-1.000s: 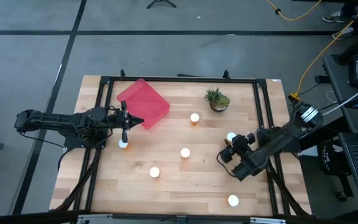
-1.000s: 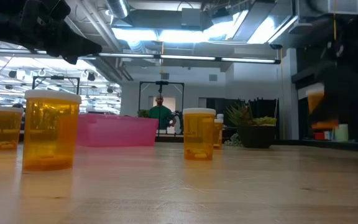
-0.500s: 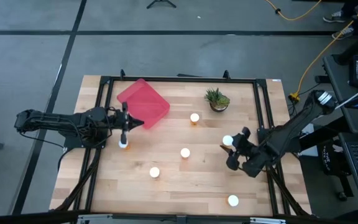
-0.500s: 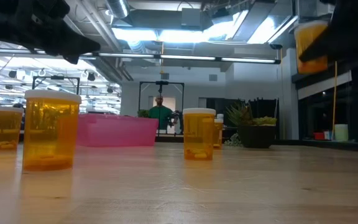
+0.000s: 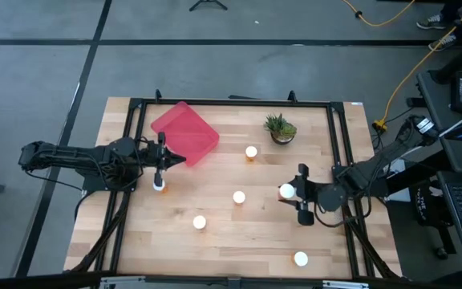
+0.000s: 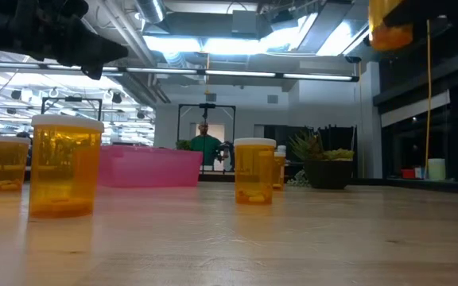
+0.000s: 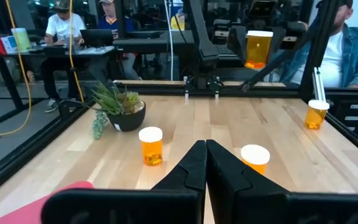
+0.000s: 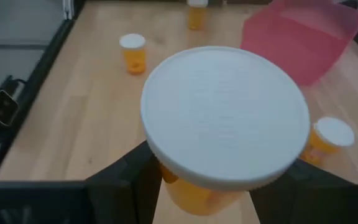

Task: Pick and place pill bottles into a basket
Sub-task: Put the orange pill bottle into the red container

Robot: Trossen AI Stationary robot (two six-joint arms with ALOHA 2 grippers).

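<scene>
orange pill bottle (image 5: 286, 191) with a white cap is clamped between the jaws of the right gripper (image 5: 293, 194), lifted clear above the right half of the wooden table (image 5: 215, 249). left gripper (image 5: 161, 163), fingers pressed together on nothing, hangs beside the red basket (image 5: 184, 133) at the far left. five other bottles (image 5: 238, 197) stand spread over the table.

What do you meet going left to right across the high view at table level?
left gripper → basket → pill bottle → pill bottle → pill bottle → potted plant → right gripper
</scene>
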